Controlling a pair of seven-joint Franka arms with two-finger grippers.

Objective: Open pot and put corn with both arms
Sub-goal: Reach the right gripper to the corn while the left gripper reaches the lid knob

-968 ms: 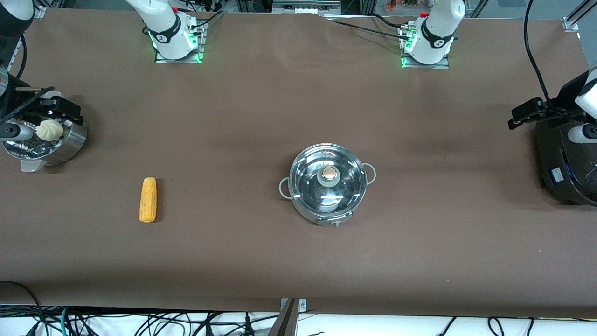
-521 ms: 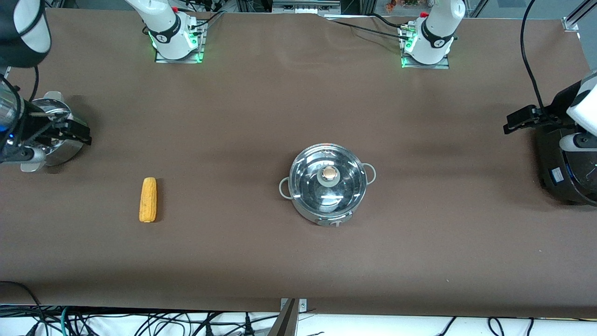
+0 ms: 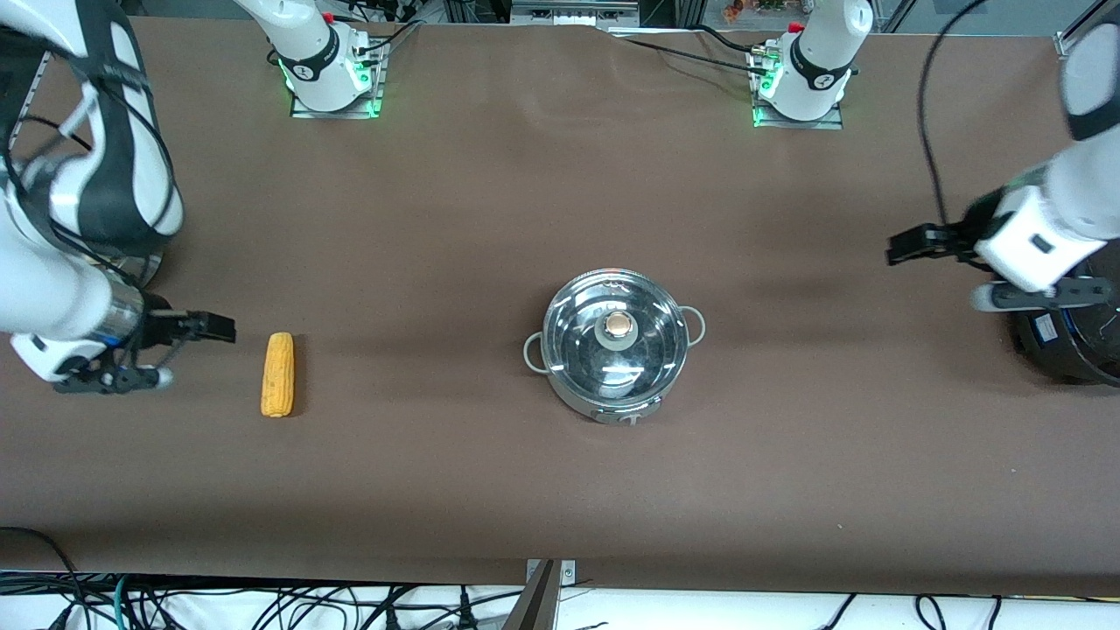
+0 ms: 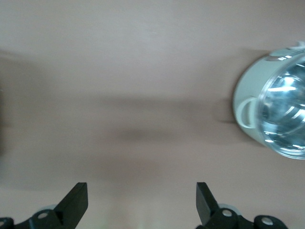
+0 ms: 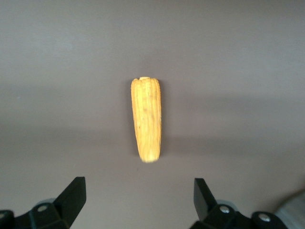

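The steel pot [image 3: 614, 347] stands at the table's middle with its glass lid and copper knob [image 3: 619, 325] on. The yellow corn [image 3: 278, 374] lies on the table toward the right arm's end. My right gripper [image 3: 214, 328] is open and empty, over the table beside the corn. The right wrist view shows the corn [image 5: 147, 119] ahead of the open right gripper [image 5: 139, 198]. My left gripper [image 3: 910, 245] is open and empty, over bare table between the pot and the black cooker. The left wrist view shows the pot [image 4: 274, 107] off to one side of the open left gripper [image 4: 142, 200].
A large black rice cooker [image 3: 1067, 332] stands at the left arm's end of the table. A steel steamer basket [image 3: 140, 267] at the right arm's end is mostly hidden under the right arm. Brown table runs between the corn and the pot.
The right gripper has left the steamer basket and come down beside the corn. The left gripper has moved off the rice cooker toward the pot. The pot and corn have not moved.
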